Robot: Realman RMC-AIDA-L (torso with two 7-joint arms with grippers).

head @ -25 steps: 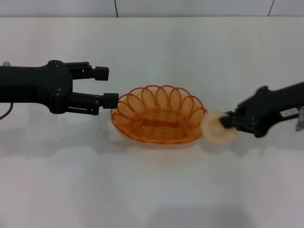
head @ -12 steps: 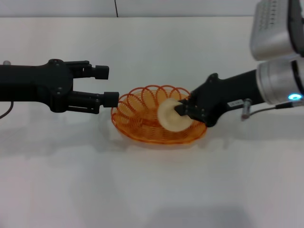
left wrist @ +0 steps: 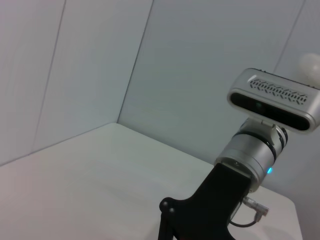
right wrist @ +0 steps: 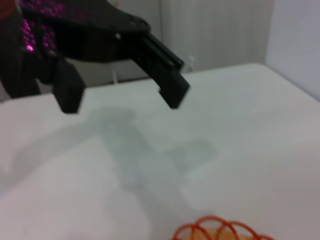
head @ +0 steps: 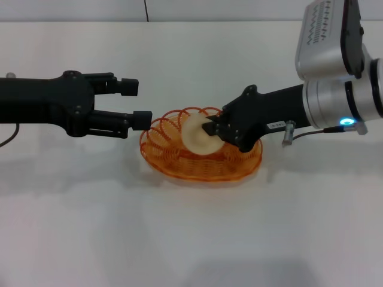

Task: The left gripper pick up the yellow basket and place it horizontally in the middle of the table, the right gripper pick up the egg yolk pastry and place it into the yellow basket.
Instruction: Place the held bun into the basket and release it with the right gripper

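Observation:
The yellow basket lies lengthwise on the white table near its middle. My right gripper, on the arm with the silver segment and blue light, is shut on the egg yolk pastry and holds it tilted inside the basket's rim, over its middle. My left gripper is open and empty, its near fingertip well above the basket's left rim. In the right wrist view the open left gripper shows across the table, and the basket's rim peeks in at the edge.
The right arm's silver segment fills the far side of the left wrist view. A grey wall runs behind the table's back edge. A thin cable hangs under the right arm.
My right gripper has carried the pastry leftward from beside the basket's right end to over its middle. My left gripper has shifted only slightly.

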